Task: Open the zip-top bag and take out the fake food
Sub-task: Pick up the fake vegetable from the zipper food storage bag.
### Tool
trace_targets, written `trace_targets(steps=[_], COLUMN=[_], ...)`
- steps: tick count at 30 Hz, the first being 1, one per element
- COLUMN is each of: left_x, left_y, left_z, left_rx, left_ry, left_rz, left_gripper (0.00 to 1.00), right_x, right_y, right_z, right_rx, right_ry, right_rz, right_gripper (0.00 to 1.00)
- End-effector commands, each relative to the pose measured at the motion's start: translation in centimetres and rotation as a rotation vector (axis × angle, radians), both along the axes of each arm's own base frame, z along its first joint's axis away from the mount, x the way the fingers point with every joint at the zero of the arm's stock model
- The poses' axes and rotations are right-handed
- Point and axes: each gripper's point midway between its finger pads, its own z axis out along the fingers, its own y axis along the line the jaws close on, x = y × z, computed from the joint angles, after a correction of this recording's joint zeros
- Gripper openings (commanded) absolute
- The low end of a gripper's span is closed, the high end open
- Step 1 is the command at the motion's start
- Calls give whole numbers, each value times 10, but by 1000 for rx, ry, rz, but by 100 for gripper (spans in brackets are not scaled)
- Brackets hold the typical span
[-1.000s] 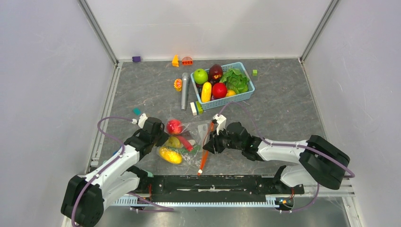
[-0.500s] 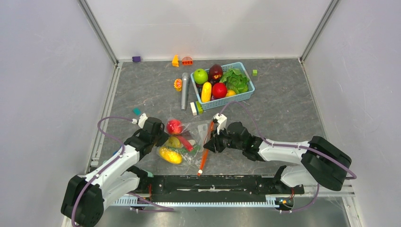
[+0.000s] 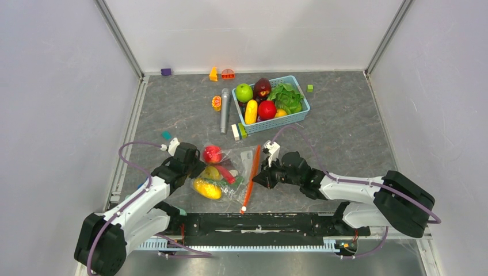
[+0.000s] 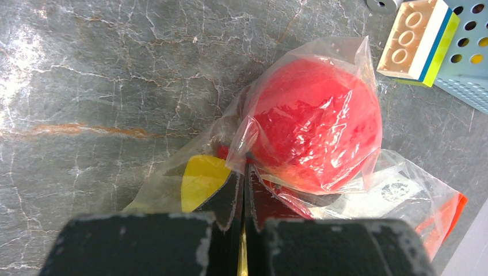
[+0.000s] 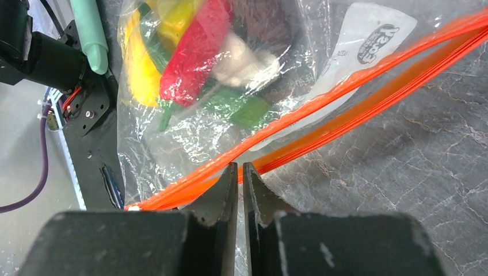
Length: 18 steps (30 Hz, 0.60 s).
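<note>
Two risks at the tabletop's near edge: your left gripper (image 4: 244, 172), clamped on film of the zip-top bag (image 3: 228, 174), may slip, and your right gripper (image 5: 240, 171), narrowed to a slit at the zip strip (image 5: 368, 75), hold unclear, may catch both lips, trapping the fake food (image 3: 212, 154).

Free floor (image 3: 351, 126): the right half of the frame, from the light-blue basket (image 3: 282, 120) down to the right arm (image 3: 351, 187). Also the strip along the left wall, with only a teal block (image 3: 166, 135) on it.

The zip-top bag (image 3: 230, 178) is at lower centre and boxed in:
- left gripper (image 3: 197, 168) pinched on its left edge
- right gripper (image 3: 256, 178) at the orange zip strip (image 3: 254, 161) on its right
- black base rail (image 3: 276, 224) just below

The only way in is from the top of the frame, over a bare band between the bag and the white-and-green brick (image 3: 237, 131). Past that stand the grey cylinder (image 3: 224, 112), the orange-slice toy (image 3: 216, 103) and the basket, full of toy produce. A purple block (image 3: 166, 72) and a green cube (image 3: 309, 88) sit near the back wall.
</note>
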Motion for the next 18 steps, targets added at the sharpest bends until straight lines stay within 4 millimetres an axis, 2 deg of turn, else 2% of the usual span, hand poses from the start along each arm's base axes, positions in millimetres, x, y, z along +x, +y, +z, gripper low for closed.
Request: trace_targets(steps=[1,9,13,18], left_x=[3,3,3,3], left_y=[-2,-2,-2,-2], left_z=[3,2,2,2], left_rx=[1,3,3,2], left_ry=[-18,-15,-12,-14], left_rz=[-21,-20,-22,-22], left_gripper=[2,2,2,2], right_x=[4,10,11,14], right_y=[3,0,3,12], right_z=[8,7,4,9], right_rx=[19,-5,-15,-3], right_ry=[-47,-59,-49,-50], right_rz=[4,-26,-20,-6], right_gripper=[10,7,6,6])
